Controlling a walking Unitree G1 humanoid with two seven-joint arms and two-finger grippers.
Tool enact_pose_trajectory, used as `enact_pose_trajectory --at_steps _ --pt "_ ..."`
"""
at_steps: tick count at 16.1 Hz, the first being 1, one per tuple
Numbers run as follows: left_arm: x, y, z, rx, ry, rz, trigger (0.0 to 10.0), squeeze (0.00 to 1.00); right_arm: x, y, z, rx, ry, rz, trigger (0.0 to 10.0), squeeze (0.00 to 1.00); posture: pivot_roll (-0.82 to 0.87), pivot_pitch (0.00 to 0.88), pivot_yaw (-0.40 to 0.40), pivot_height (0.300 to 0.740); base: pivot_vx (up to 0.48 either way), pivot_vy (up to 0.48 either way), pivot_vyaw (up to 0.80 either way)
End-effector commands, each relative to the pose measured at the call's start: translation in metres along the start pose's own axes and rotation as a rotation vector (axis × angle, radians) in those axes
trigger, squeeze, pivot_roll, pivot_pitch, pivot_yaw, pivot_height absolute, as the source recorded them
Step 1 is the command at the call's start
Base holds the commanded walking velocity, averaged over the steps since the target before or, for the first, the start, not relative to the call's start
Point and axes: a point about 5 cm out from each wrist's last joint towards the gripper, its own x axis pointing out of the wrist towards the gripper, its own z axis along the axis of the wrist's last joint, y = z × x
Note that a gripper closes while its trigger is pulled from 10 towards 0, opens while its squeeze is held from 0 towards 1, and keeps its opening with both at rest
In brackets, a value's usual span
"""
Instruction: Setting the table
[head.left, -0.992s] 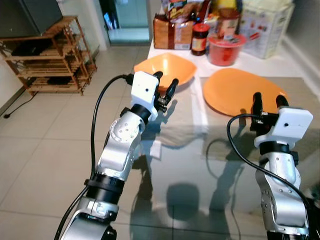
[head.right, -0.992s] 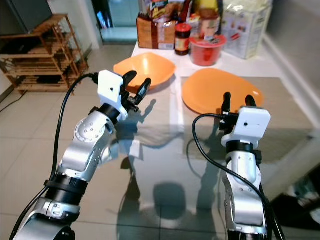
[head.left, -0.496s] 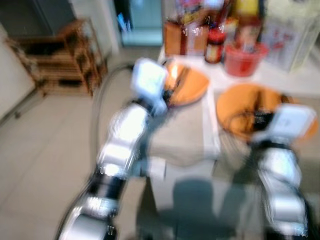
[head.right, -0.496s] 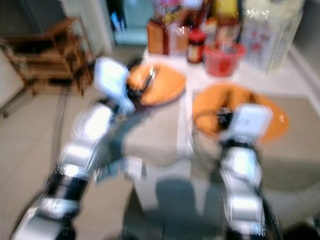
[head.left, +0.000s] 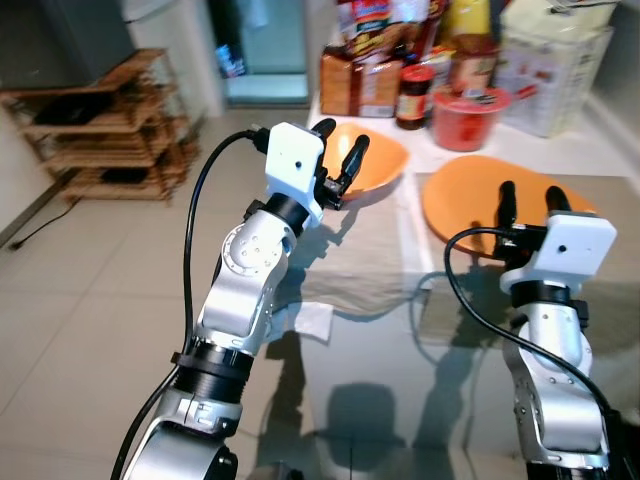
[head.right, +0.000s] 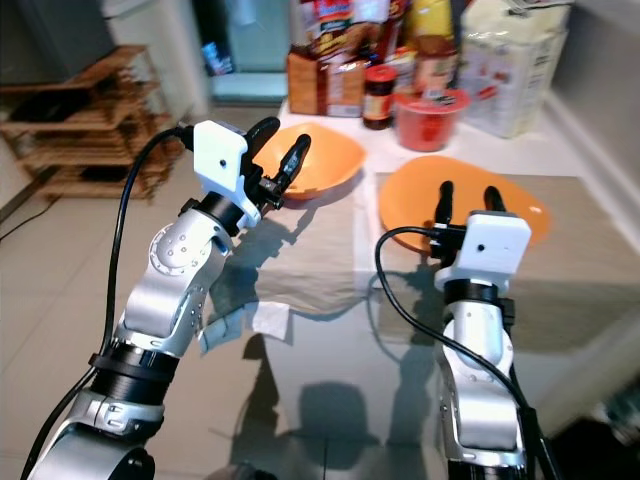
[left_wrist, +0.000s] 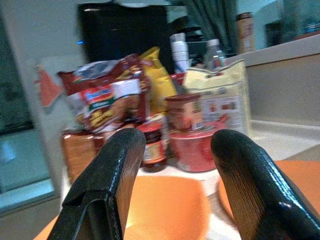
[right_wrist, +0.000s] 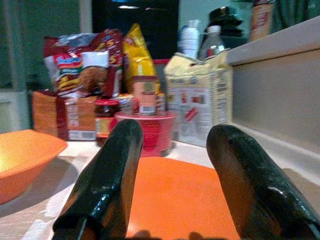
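- The left gripper (head.left: 340, 152) hovers, fingers apart, over the orange bowl (head.left: 385, 160) near the table's (head.left: 400, 340) far edge.
- The right gripper (head.left: 527, 198), fingers apart, hangs above the orange plate (head.left: 460, 200).

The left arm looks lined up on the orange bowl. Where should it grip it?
Probably the near rim of the bowl, coming from the robot's side. The wall flares up to a thin raised edge, and the open left tool already faces it.

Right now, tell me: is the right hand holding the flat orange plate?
No. The right hand hovers open above the flat orange plate, nothing between its fingers.
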Motion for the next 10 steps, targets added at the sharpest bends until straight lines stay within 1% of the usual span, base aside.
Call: enact_pose_trajectory --at_steps 1,6,10 --pt "0.0014 -0.0002 0.0006 0.004 0.003 -0.013 10.0 0.0 -0.0008 -0.0008 0.0017 -0.012 -0.008 -0.002 10.0 0.0 -0.08 0.0 0.081 0.722 0.48 0.0 0.0" --pt "0.0018 -0.0062 0.0045 0.024 -0.021 -0.054 10.0 0.0 -0.0003 0.0001 0.0011 -0.011 -0.009 -0.005 10.0 0.0 -0.08 0.0 0.084 0.722 0.48 0.0 0.0" --pt "0.0027 -0.0055 0.0062 0.014 -0.023 -0.062 10.0 0.0 -0.0004 0.0012 -0.0003 -0.009 -0.008 -0.004 10.0 0.0 -0.08 0.0 0.085 0.722 0.0 0.0 0.0"
